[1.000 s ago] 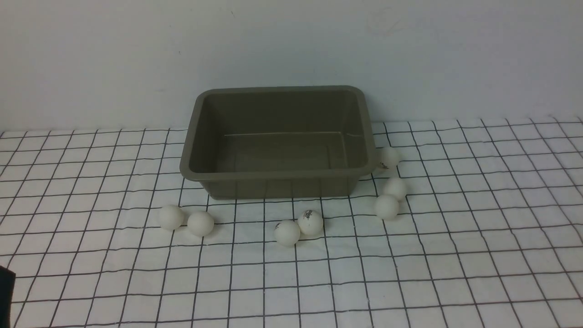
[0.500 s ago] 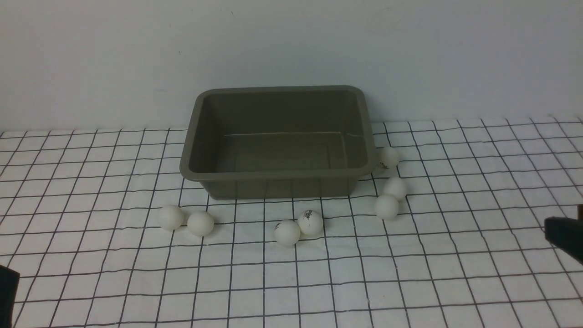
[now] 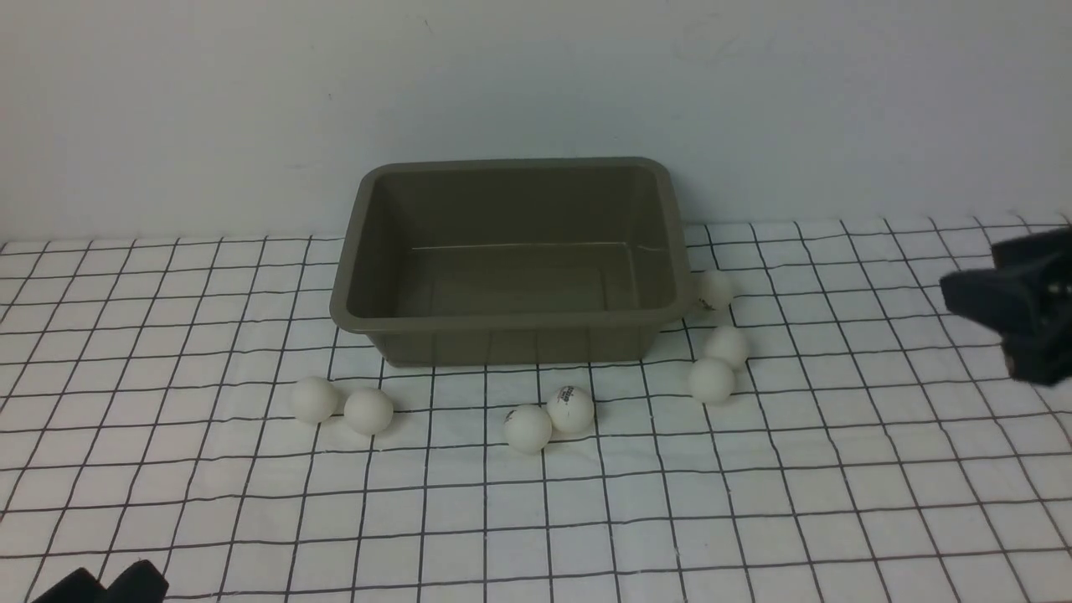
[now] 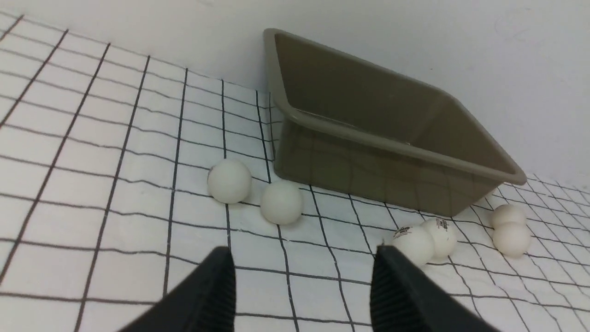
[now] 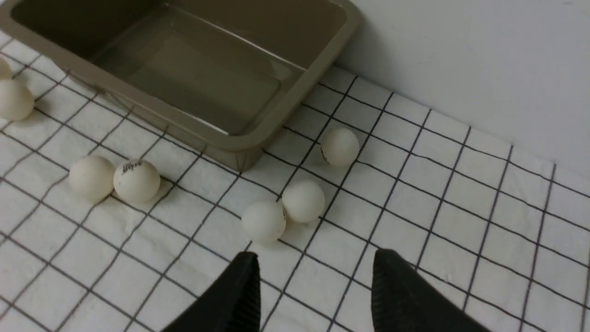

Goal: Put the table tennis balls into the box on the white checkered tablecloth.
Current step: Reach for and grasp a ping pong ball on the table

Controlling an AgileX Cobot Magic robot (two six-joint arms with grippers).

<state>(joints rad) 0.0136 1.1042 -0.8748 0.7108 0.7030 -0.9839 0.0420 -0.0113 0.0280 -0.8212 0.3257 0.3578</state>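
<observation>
Several white table tennis balls lie on the white checkered tablecloth (image 3: 837, 469) around the olive-grey box (image 3: 502, 321), which has nothing in it. Two balls (image 3: 316, 399) lie front left of the box, two (image 3: 528, 428) in front of it, and three (image 3: 712, 379) off its right front corner. My left gripper (image 3: 105, 584) shows only its tips at the bottom left; it stands open and empty (image 4: 302, 258), short of the left pair (image 4: 281, 202). My right gripper (image 3: 971, 297) hovers at the right edge, open and empty (image 5: 313, 263), a little short of the right-hand balls (image 5: 263, 221).
A plain white wall (image 3: 536, 84) rises right behind the box. One ball (image 3: 714, 290) lies a little clear of the box's right wall. The cloth is slightly wrinkled in front of the box.
My right gripper has come in from the right edge toward the right-hand balls. My left gripper has shifted from the left edge to the bottom left corner. No ball has moved.
</observation>
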